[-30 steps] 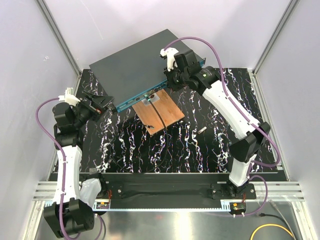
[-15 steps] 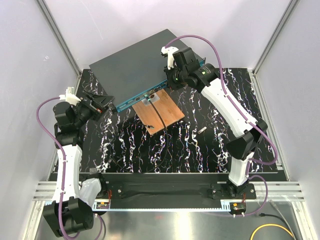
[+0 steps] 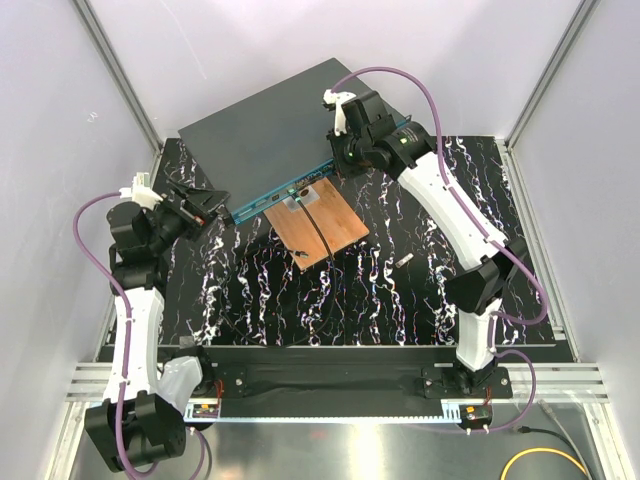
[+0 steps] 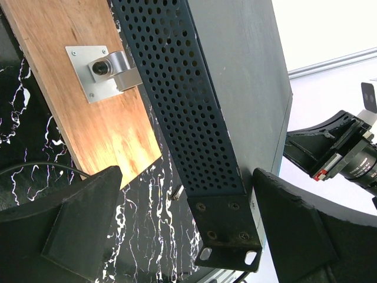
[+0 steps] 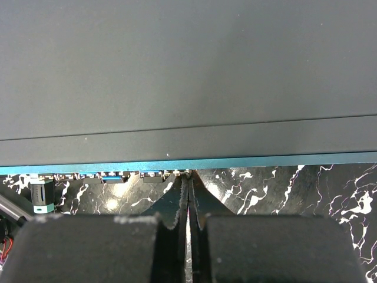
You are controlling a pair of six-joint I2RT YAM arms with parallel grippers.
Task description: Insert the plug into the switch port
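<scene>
The switch [image 3: 270, 125] is a flat dark grey box lying at an angle at the back, its narrow teal front face [image 5: 265, 160] towards me. My right gripper [image 3: 343, 165] [image 5: 188, 177] is shut, with nothing showing between its fingers. Its tips touch the port row on that face. My left gripper [image 3: 205, 205] [image 4: 185, 227] stands wide open around the switch's near-left corner, a finger on either side of the black mounting ear [image 4: 227, 227], touching nothing. A small silvery piece [image 3: 403, 260] [image 4: 177, 191], which I take for the plug, lies loose on the mat.
A copper-brown board [image 3: 322, 225] with a silver bracket [image 4: 100, 71] lies against the switch's front, and a black cable [image 3: 312, 228] crosses it. A black block with a teal tag [image 5: 41, 197] sits under the port row. The marbled black mat [image 3: 300, 300] covers the table.
My right gripper has stayed shut and turned slightly in place at the switch's front. The left arm has barely moved.
</scene>
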